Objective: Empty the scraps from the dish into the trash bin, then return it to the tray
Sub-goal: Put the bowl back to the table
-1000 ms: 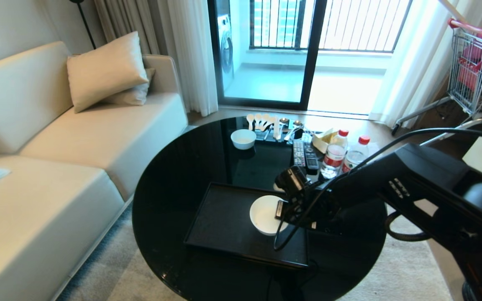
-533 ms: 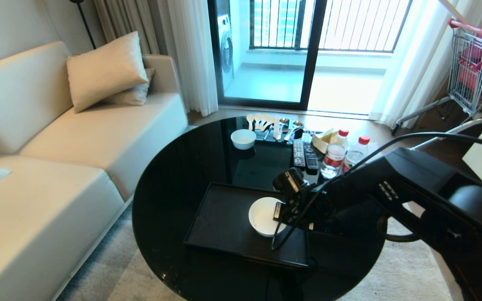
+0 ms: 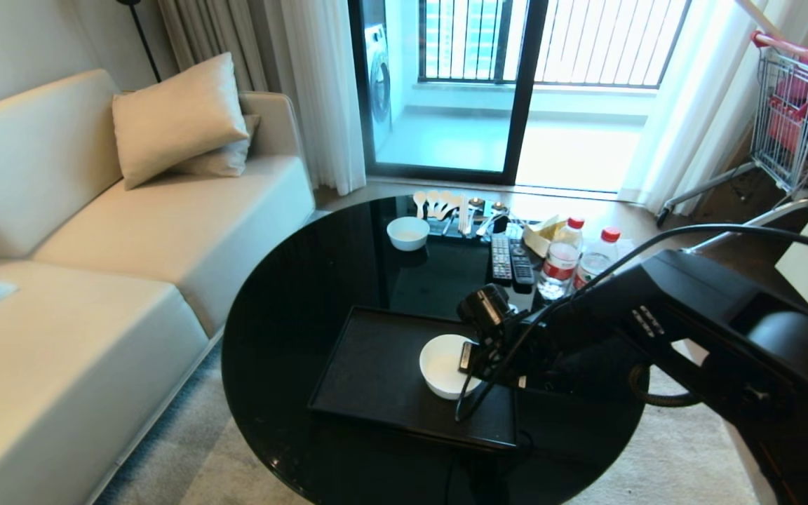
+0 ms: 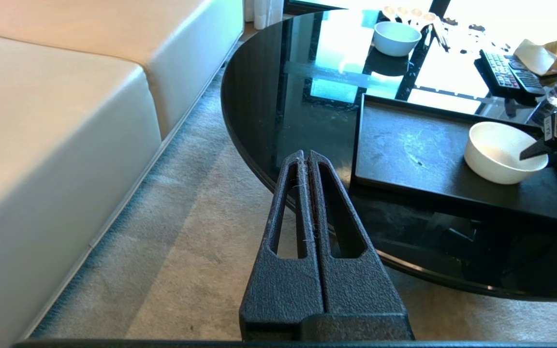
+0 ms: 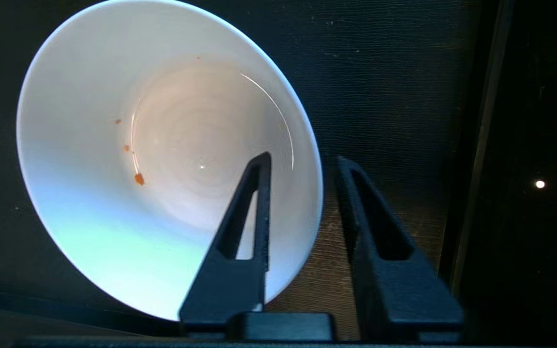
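A cream sofa (image 3: pixel 95 231) fills the nine o'clock side of the head view; beside it the round black glass surface (image 3: pixel 292 294) carries everything else; near its six o'clock edge lies the tray (image 3: pixel 369 372), matte black and rectangular; the dish (image 3: pixel 442 365) sits upright on the tray's three o'clock end, empty but for a few tiny orange specks (image 5: pixel 139 179) on its inner wall. The right pincer (image 5: pixel 302 164) straddles the dish's rim at the three o'clock side, one finger inside the bowl, the other outside, parted with a clear gap, no longer pinching the rim; the left pincer (image 4: pixel 306 159) hangs off the surface's edge over the carpet, fingers pressed together and holding nothing. At twelve o'clock stand a second white bowl (image 3: pixel 407 232), two remotes (image 3: pixel 510 261) and two water bottles (image 3: pixel 576 263).
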